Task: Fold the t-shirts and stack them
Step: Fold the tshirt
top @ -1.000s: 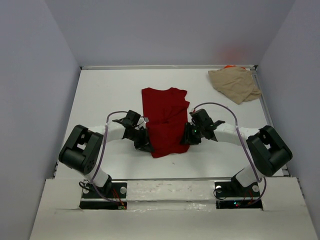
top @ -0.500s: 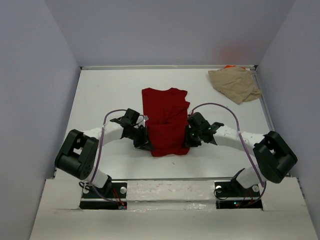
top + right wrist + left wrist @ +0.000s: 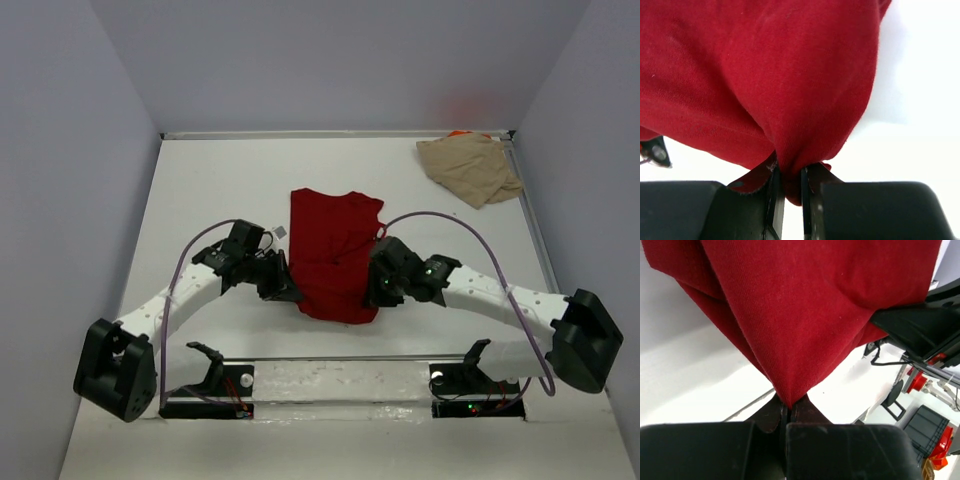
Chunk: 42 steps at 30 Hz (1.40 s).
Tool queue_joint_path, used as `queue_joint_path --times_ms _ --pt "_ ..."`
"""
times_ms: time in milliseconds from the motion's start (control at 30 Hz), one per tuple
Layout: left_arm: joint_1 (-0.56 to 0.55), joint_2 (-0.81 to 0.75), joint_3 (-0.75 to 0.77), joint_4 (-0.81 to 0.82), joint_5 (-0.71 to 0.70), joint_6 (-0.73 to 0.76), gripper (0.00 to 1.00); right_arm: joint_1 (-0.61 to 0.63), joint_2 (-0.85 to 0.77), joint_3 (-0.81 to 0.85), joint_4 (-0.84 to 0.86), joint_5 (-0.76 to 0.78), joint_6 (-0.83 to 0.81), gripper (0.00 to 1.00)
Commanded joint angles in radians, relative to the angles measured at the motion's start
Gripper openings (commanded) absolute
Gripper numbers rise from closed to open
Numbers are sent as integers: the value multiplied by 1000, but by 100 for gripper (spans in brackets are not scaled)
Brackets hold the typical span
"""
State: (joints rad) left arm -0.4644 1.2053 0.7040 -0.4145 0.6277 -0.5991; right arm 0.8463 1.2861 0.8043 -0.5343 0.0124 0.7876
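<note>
A dark red t-shirt [image 3: 335,255] hangs lifted over the table's middle, its near end raised between both arms. My left gripper [image 3: 288,293] is shut on its left near edge; in the left wrist view the red cloth [image 3: 805,315] runs down into the pinched jaws of the gripper [image 3: 788,407]. My right gripper [image 3: 374,292] is shut on the right near edge, and the bunched red cloth [image 3: 770,85] enters its jaws [image 3: 790,175]. A crumpled tan t-shirt [image 3: 470,168] lies at the far right corner, with a sliver of orange fabric [image 3: 459,133] behind it.
The white table [image 3: 200,190] is walled at the back and both sides. A raised white ledge [image 3: 330,380] runs along the near edge by the arm bases. The right arm's cable [image 3: 440,218] loops above the table.
Both arms have risen, lifting the red shirt's near end off the table. The right jaws closed on the cloth during this time.
</note>
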Motion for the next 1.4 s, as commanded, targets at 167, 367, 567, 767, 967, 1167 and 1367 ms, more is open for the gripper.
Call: queue_joint_path --times_ms 167,367,567,767,967,1167,1367 --pt "-40 -275 -81 -102 3 -148 0 217 -105 45 -190 135 211 15" --pt "-43 -250 -37 -113 -3 -120 0 266 -73 117 -268 195 243 15" --pt "-43 -116 87 -124 -20 -35 0 266 -2 226 -314 283 213 15" --pt "-31 66 270 -132 -45 48 0 185 119 354 -340 316 139 11" --pt "58 270 477 -153 -42 125 0 -27 196 429 -290 334 -14 4" --pt "131 485 762 -242 -95 205 0 -205 338 576 -241 284 -209 4" --pt "182 680 934 -265 -85 229 0 -322 528 680 -152 176 -343 5"
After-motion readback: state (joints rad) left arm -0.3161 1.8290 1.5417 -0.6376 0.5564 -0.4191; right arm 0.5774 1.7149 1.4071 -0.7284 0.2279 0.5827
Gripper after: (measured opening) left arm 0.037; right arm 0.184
